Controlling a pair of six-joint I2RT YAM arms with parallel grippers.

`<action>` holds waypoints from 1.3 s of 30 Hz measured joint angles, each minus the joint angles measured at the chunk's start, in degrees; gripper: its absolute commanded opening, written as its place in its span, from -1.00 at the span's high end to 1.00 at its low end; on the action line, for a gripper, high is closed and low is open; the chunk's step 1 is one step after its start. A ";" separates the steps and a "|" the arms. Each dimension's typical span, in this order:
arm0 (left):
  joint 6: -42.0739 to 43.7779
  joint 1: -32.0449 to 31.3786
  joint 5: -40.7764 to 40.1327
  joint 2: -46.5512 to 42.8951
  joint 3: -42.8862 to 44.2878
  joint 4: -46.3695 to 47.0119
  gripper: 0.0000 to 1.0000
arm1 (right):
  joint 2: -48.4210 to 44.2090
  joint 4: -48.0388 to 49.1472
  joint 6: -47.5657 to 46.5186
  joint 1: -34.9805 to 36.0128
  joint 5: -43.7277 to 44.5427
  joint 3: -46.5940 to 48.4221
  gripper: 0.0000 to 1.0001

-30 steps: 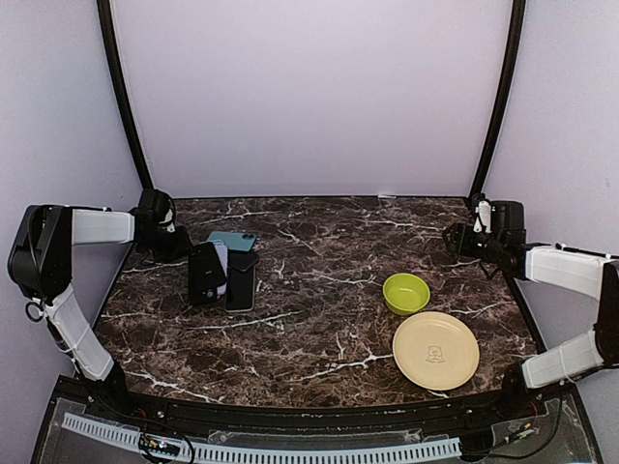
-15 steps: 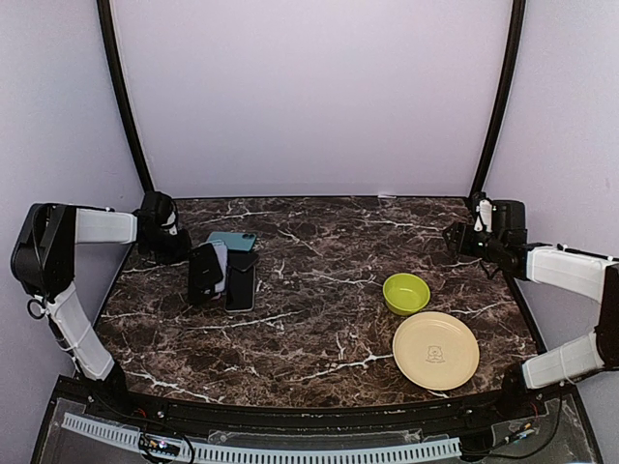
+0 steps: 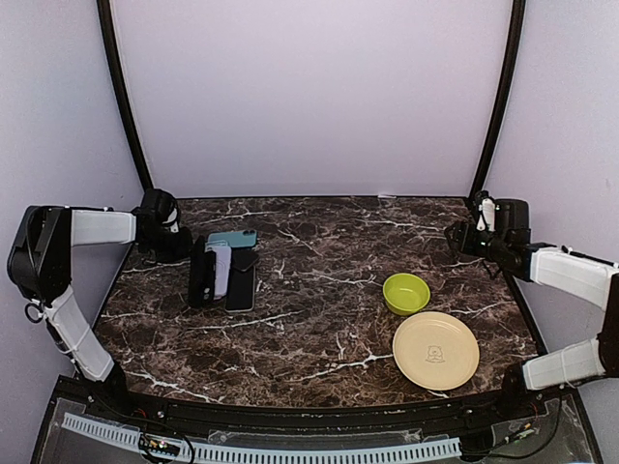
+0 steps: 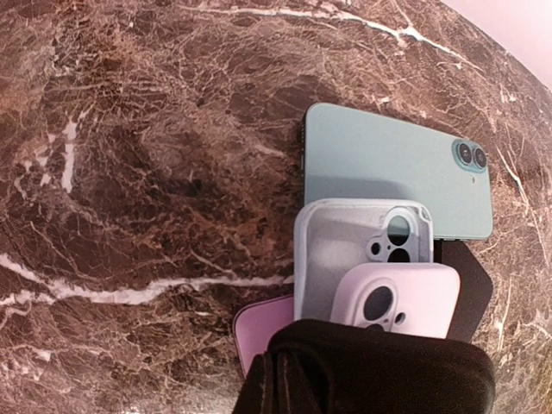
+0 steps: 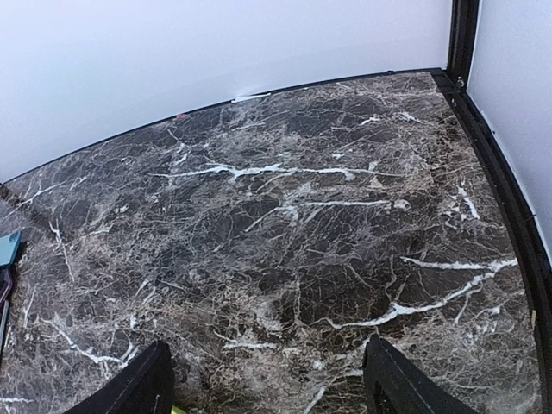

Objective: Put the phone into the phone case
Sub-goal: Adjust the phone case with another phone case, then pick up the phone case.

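Phone (image 4: 397, 168): teal, back up, twin lenses at its right end, flat on the marble table (image 3: 319, 319). It sits upper right in the left wrist view and in the upper left part of the tabletop seen from overhead. It is not in any case.

Pale case (image 4: 345, 246): hollow side up, its upper edge lapping over the phone's lower edge.

Lilac case (image 4: 405, 297): lies on the lower right of the pale case.

Black slab (image 3: 242, 280): just right of the cases in the overhead view; phone or case, cannot tell.

Black piece (image 3: 201, 275): just left of the cases; held by the left gripper.

Left gripper (image 3: 172, 242): clenched, holding the black piece by its edge, at the left of the pile.

Right gripper (image 5: 274, 384): fingers spread, empty, over the table's right edge.

Green bowl (image 3: 406, 292) and yellow plate (image 3: 435, 350): lower right, just beside each other.
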 measured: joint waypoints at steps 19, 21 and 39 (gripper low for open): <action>6.14 -4.72 -2.73 -14.91 -5.77 7.50 1.00 | -2.78 -2.21 -1.16 4.37 -0.22 2.14 -0.50; 6.67 -5.05 -3.10 -14.67 -5.22 8.00 0.60 | -2.80 -2.36 -1.36 5.31 -0.22 3.15 -0.50; 4.81 -4.55 -1.22 -0.76 2.84 1.97 -0.97 | 1.20 -4.00 -2.89 9.99 0.70 5.75 -0.53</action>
